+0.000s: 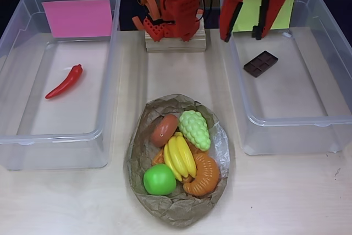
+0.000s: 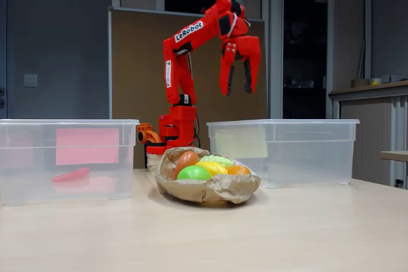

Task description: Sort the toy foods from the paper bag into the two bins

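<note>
While the gripper (image 2: 240, 87) is hanging with fingers apart and empty, high over the yellow-green-labelled bin (image 1: 330, 119), the chocolate bar (image 1: 260, 63) is lying below it.

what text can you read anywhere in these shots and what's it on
"LeRobot", dark letters on the upper link of the red arm, in the fixed view.
Pink label on the left bin: blank, no writing to be seen.
Yellow-green label on the right bin: blank as far as it shows; the hand covers part of it.
A white vertical mark lower on the arm: too small to read.
</note>
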You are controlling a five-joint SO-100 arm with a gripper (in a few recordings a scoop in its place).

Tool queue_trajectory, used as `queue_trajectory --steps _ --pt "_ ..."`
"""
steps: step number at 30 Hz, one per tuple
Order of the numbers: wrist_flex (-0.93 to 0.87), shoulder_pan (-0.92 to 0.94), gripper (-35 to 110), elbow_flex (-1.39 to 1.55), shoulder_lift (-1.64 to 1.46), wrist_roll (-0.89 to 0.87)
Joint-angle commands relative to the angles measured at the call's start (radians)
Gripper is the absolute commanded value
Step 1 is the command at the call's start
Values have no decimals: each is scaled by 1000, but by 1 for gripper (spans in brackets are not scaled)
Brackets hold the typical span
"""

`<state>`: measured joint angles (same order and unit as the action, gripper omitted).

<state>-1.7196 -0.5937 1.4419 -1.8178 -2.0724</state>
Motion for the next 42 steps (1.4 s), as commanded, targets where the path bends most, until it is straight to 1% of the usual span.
queue_trajectory --steps 1,3,6,10,13,19,23,27,33,42 --pt "55 169 23 18 -26 272" --pt "87 252 22 48 -15 350" --pt "143 354 24 110 6 405" --pt "225 436 26 216 35 411" --pt "295 469 26 285 60 368" --pt "367 485 24 318 129 262" --pt "405 485 22 310 173 232" --pt "414 472 21 275 215 233" --pt "407 453 23 190 288 239" --pt "439 448 24 156 368 241"
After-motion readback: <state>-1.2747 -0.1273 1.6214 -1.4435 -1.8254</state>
